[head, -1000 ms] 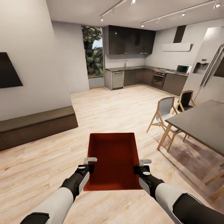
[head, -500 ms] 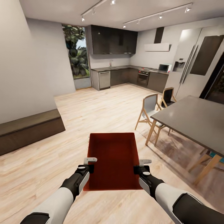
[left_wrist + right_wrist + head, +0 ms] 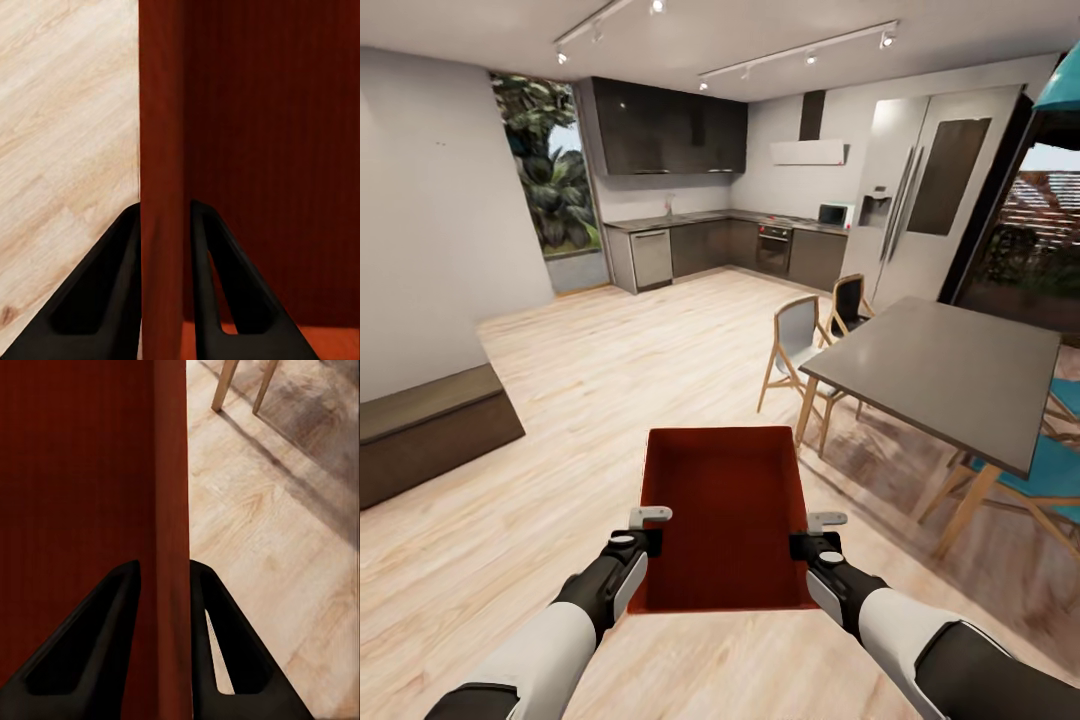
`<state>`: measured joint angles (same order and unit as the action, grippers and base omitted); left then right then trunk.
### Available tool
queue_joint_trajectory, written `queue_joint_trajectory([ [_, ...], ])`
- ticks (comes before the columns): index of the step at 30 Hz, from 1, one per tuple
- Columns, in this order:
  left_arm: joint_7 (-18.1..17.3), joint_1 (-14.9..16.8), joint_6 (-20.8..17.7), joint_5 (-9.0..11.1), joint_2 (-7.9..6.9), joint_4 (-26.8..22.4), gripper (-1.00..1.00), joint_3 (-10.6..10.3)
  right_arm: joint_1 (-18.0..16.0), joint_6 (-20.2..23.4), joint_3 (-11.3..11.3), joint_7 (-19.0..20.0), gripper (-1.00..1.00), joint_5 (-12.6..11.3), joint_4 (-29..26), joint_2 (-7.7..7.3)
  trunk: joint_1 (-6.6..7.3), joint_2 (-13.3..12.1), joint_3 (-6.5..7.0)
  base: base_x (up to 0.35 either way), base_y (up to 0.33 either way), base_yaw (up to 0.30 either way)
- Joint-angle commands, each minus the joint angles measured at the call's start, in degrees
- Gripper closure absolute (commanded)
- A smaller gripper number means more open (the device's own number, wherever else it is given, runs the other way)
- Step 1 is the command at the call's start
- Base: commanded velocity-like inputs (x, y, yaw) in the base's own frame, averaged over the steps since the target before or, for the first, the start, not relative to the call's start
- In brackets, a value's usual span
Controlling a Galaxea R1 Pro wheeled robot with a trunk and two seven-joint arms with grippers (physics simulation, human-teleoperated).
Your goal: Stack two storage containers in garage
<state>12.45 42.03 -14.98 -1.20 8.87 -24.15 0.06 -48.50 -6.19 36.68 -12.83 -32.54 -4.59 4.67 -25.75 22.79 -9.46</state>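
Head view: one orange-red storage container (image 3: 722,515) is carried level in front of the robot, above the light wood-plank floor (image 3: 610,380) of the open living and kitchen area. The left gripper (image 3: 644,540) clamps the container's left wall and the right gripper (image 3: 810,545) clamps its right wall; each wrist view shows a thin wall pinched between two dark fingers (image 3: 112,300) (image 3: 112,652), one inside the box and one outside. Gripping opposite walls appears meant to keep the open top upward and the load balanced during travel. The second container is not identified here.

To the right, a grey dining table (image 3: 950,370) with its near corner and wooden chairs (image 3: 790,350) narrows the passage. To the left, a long dark low cabinet (image 3: 430,430) stands against the pale wall. Between them, open planks run to the far kitchen units (image 3: 720,250), the widest route forward.
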Motion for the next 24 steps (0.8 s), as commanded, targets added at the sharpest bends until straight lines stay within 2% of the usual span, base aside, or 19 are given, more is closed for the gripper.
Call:
queue_joint_trajectory([
  [1,0.54,-0.02,-0.42,-0.29,-0.01,1.29,1.0,-0.14,-0.1,-1.98,-1.79,-0.18,1.0,0.3,-0.15,0.03,-0.03,0.12,-0.11,0.0,0.0,-0.289],
  [24,0.54,-0.02,-0.42,-0.29,-0.02,1.29,1.0,-0.14,-0.1,-2.06,-1.79,-0.11,1.0,0.29,-0.15,-0.01,-0.03,0.12,-0.11,0.0,0.0,-0.286],
])
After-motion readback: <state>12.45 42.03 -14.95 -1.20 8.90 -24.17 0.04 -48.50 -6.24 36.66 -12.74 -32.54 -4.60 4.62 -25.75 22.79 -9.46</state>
